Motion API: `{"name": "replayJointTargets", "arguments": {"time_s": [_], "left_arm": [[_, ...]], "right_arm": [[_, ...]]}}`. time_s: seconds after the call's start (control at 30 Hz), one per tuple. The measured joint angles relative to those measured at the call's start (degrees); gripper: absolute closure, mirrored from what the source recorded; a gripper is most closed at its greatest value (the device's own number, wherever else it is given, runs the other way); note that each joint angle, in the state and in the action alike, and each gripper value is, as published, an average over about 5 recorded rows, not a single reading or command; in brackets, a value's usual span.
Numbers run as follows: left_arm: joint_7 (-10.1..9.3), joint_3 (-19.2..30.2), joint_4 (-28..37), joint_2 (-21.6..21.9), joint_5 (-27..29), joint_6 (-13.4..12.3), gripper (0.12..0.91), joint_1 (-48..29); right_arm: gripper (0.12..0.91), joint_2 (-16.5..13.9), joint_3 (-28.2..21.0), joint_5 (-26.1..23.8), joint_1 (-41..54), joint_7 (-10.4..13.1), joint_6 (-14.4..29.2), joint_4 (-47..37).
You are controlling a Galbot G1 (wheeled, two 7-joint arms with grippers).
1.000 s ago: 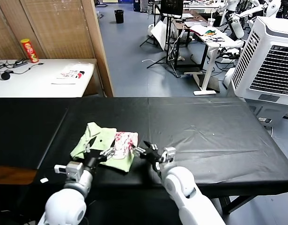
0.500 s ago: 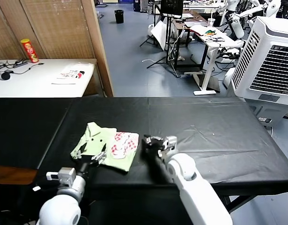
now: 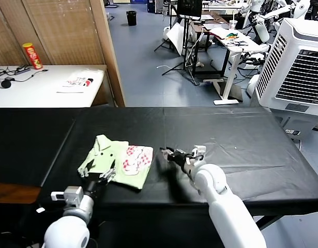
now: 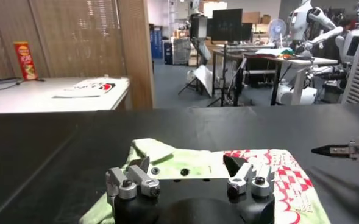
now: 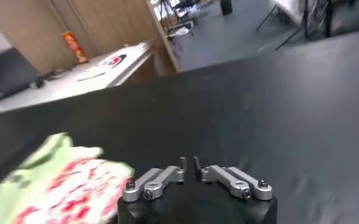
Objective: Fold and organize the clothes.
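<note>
Folded shirt [image 3: 117, 160] lies centre-left on the black surface [image 3: 241, 139].
Left hand [image 3: 101, 177], wide open and empty, overhangs its near edge; right hand [image 3: 174, 154], nearly closed and empty, sits beside it and could snag the fold.

The T-shirt [image 3: 116, 161] is pale mint green, with a red-and-white printed patch [image 3: 134, 158] on its three o'clock side and small dark dots near the collar. It lies on a plain black table cover [image 3: 241, 144]. At ten o'clock, a white table [image 3: 40, 90] carries a red and yellow can [image 3: 32, 55] and a white packet [image 3: 80, 80] with red and black marks. The wall [image 3: 50, 31] behind is tan, the floor [image 3: 148, 67] grey-blue. A white cooler [image 3: 298, 67] with dark vents stands at two o'clock
</note>
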Motion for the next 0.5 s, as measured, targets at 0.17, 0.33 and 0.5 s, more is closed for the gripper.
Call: {"name": "replayJointTargets", "arguments": {"time_s": [0.17, 0.33, 0.5], "left_arm": [[0.04, 0.1, 0.0, -0.1, 0.2, -0.1, 0.232, 0.2], [0.06, -0.5, -0.1, -0.1, 0.3, -0.3, 0.232, 0.8], [0.11, -1.2, 0.0, -0.5, 0.4, -0.7, 0.232, 1.6]], "right_arm": [[0.279, 0.9, -0.8, 0.9, -0.9, 0.0, 0.0, 1.6], [0.245, 2.7, -1.8, -0.4, -0.5, -0.5, 0.7, -0.7], [0.439, 3.8, -2.2, -1.2, -0.2, -1.2, 1.4, -3.5]]}}
